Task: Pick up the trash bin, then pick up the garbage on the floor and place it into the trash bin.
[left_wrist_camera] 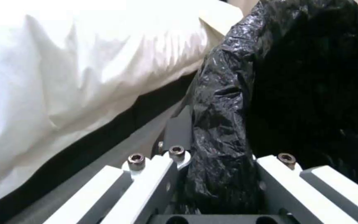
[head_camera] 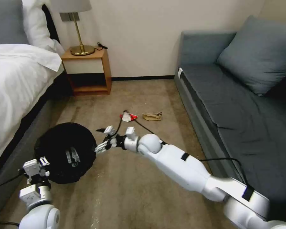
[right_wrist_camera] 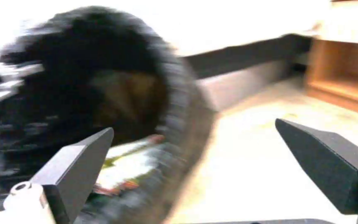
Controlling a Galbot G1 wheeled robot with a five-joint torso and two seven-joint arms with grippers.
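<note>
So from the head view, the trash bin (head_camera: 65,152) is sitting low on the left, right next to the bed (head_camera: 16,82), mouth tipped toward the camera with its black liner all over it. The left gripper (head_camera: 41,167) is at the near rim of the bin, and it looks clamped on that rim, fingers narrow around the bag edge. The right gripper (head_camera: 105,139) is stretched across the carpet and ends just beside the bin's right edge, fingers spread wide with nothing between them. Further back on the floor, between bed and sofa (head_camera: 232,105), there's a red-and-white snack packet (head_camera: 128,116) and just to its right a tan paper bag (head_camera: 152,116), close together but not touching. A nightstand (head_camera: 87,71) with a lamp (head_camera: 76,25) stands against the wall.

Left wrist view: the left gripper's fingers (left_wrist_camera: 146,186) sit either side of a crinkled fold of the black liner (left_wrist_camera: 224,130), so they're pinching the bin's rim. White bedding (left_wrist_camera: 75,81) is just beside it.

Right wrist view is pretty smeared, but you can see the bin's dark mouth (right_wrist_camera: 104,81) close up, with something green, white and a bit of red (right_wrist_camera: 125,165) lying inside; can't tell exactly what it is. The two dark fingers (right_wrist_camera: 75,165) are well apart and empty, the wooden nightstand (right_wrist_camera: 345,77) off behind.
</note>
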